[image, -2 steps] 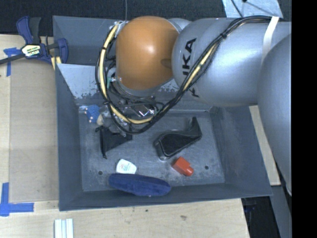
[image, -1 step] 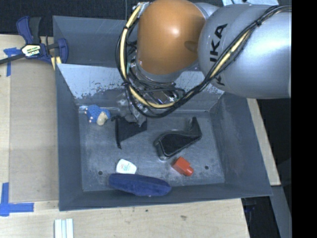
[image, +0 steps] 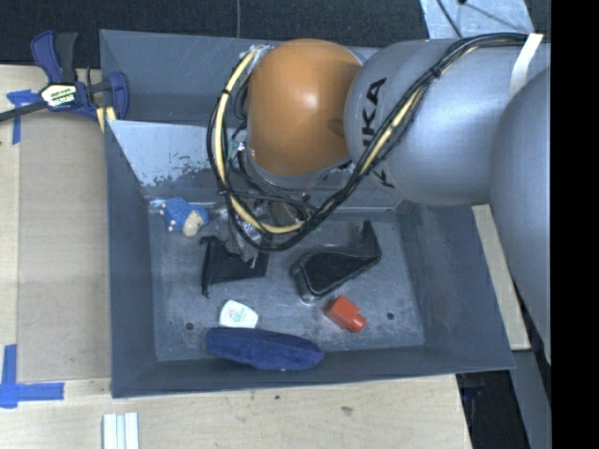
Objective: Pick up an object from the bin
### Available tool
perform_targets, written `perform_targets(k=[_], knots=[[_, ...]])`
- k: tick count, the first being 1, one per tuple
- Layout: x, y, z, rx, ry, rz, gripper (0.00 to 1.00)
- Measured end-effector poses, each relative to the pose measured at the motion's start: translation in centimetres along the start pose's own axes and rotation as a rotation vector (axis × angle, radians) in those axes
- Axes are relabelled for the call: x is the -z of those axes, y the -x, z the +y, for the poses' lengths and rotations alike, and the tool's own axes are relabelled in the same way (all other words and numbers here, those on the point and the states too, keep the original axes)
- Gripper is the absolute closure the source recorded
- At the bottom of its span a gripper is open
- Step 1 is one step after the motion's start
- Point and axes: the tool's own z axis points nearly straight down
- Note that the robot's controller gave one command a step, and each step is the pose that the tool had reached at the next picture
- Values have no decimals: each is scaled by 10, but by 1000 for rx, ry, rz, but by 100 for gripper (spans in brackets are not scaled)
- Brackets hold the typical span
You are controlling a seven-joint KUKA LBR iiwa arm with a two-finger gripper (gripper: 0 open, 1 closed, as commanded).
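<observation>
My gripper [image: 245,237] reaches down from under the orange dome in the bin's left middle, mostly hidden by cables. Its lower end is right at the top of a black angular piece [image: 225,267] lying on the bin floor. Whether it touches that piece I cannot tell. A small blue toy with a cream part [image: 180,215] lies to the gripper's left, near the back wall. A black curved handle-like thing [image: 337,264] lies to its right.
A small red-orange cylinder [image: 345,314] sits in front of the black curved thing. A white tag-like piece [image: 239,316] and a dark blue oblong cloth thing [image: 265,350] lie along the front wall. The arm covers the bin's back right.
</observation>
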Motion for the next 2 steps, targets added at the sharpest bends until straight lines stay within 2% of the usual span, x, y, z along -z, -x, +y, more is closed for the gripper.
perform_targets(k=[1,2], knots=[[24,3,-16,3,-2,-8,100],[-21,5,-17,-186,0,0,100]])
